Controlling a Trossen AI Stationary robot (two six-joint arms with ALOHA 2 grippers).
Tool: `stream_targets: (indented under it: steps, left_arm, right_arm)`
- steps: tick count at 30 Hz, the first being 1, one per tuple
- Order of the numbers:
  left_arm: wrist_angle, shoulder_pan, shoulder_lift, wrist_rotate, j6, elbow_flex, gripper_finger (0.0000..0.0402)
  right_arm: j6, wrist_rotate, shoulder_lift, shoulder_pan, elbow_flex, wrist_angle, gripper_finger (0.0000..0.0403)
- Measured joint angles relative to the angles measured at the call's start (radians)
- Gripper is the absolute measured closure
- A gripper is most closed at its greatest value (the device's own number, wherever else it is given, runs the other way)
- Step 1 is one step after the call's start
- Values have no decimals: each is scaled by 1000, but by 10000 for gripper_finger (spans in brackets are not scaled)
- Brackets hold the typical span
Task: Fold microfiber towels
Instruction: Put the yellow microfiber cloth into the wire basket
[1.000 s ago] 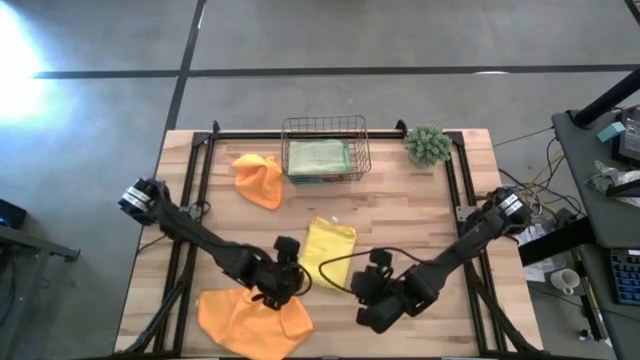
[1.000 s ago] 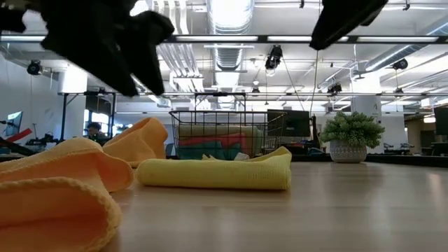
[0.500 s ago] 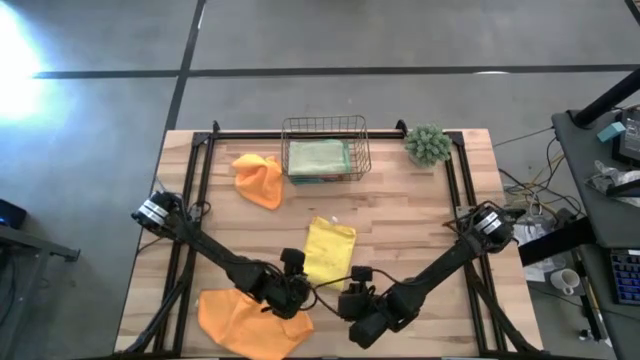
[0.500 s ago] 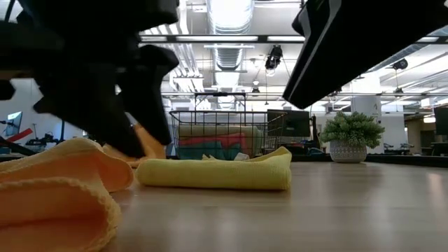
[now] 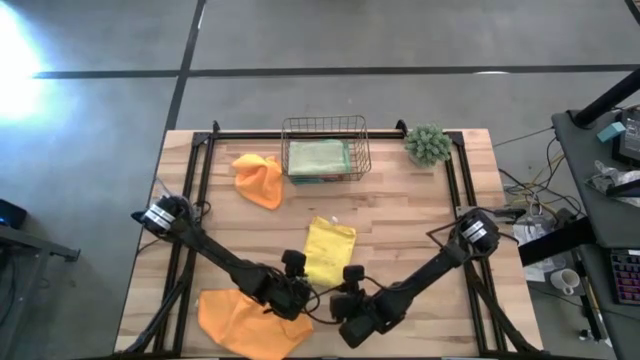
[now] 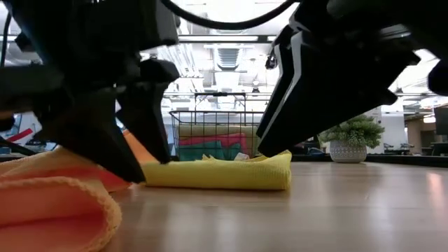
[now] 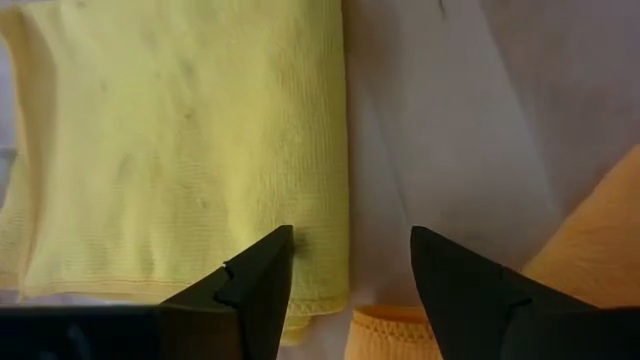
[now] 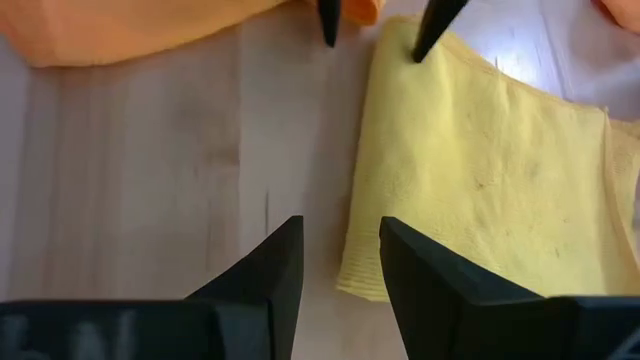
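Both grippers are hovering low over the table's near edge, either side of the yellow towel's near end. Left gripper (image 7: 350, 270) is holding its jaws open with nothing between them, sitting just off the towel's near left corner, with the crumpled orange towel (image 5: 250, 320) bulging beside it. Right gripper (image 8: 340, 262) is also parted, empty, poised just over the near short edge. The yellow towel (image 5: 328, 250) is lying flat, already folded into a strip, its long axis running away from the grippers toward the basket (image 5: 323, 150). Both arms are looking about equally close; right seems better lined up on the edge. A second orange towel (image 5: 258, 178) is sitting farther back left, beside the basket holding more towels.
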Motion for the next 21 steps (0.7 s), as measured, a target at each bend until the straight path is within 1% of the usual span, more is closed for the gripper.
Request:
stream_targets:
  steps: [4, 10, 18, 21]
  left_arm:
    - [0, 0, 25, -20, -2, 0, 214]
    - [-6, 1, 30, -88, -1, 1, 214]
    - [2, 13, 46, -108, -1, 1, 214]
    - [6, 21, 55, -114, -1, 3, 214]
  right_arm:
    - [0, 1, 7, -10, -5, -1, 277]
    - [-6, 3, 34, -20, -5, -1, 277]
    - [-5, 3, 65, -45, -6, -4, 277]
    - [-2, 26, 66, -51, -6, -11, 277]
